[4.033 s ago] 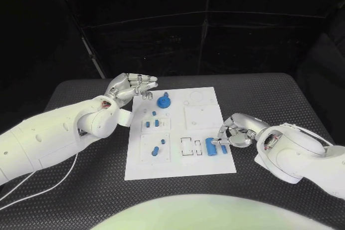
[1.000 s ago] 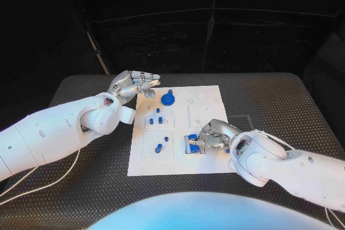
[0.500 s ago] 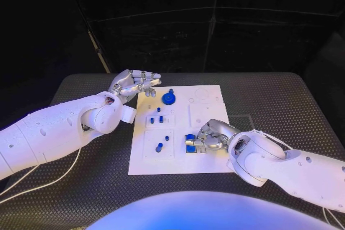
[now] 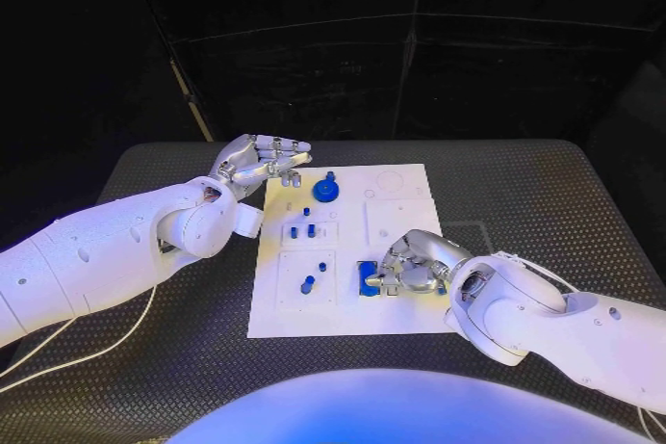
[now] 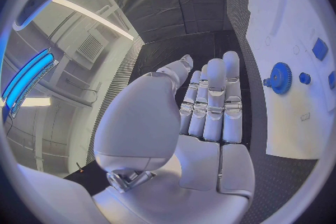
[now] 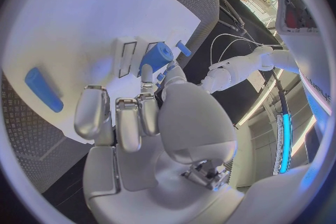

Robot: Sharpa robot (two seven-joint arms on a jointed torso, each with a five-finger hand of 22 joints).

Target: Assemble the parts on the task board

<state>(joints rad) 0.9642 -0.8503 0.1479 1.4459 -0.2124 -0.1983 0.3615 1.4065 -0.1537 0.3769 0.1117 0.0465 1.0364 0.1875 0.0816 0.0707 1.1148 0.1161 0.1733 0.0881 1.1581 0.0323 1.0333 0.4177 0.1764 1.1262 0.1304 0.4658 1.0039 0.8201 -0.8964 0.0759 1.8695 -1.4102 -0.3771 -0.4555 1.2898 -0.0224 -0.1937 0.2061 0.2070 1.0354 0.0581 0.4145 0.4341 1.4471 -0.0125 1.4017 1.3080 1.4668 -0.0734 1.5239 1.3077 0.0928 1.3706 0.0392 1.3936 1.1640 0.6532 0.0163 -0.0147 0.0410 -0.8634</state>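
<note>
A: Where is the task board point(image 4: 405, 314)?
B: Flat in the middle of the black table point(image 4: 555, 189), a white plate with shallow recesses. Small blue parts stand in the recesses on its left half, and a blue gear point(image 4: 326, 190) sits near its far edge.

A: And the right hand point(image 4: 404, 261)?
B: Low over the board's near right part, fingers curled down. In the right wrist view the thumb and a fingertip point(image 6: 147, 74) pinch a blue block point(image 6: 157, 56) over one of two rectangular slots point(image 6: 126, 58). From the head camera the block shows at the fingertips, touching or almost touching the board; I cannot tell which.

A: Anything else near it?
B: A blue bar point(image 6: 43, 89) lies flat on the board, well apart from the block, close to the board's edge.

A: The left hand point(image 4: 261, 161)?
B: Raised at the board's far left corner, palm turned sideways, fingers together and bent loosely inward, nothing in it. Its wrist view shows the fingers side by side, with the gear and a small blue peg point(image 5: 304, 78) on the board beyond them.
</note>
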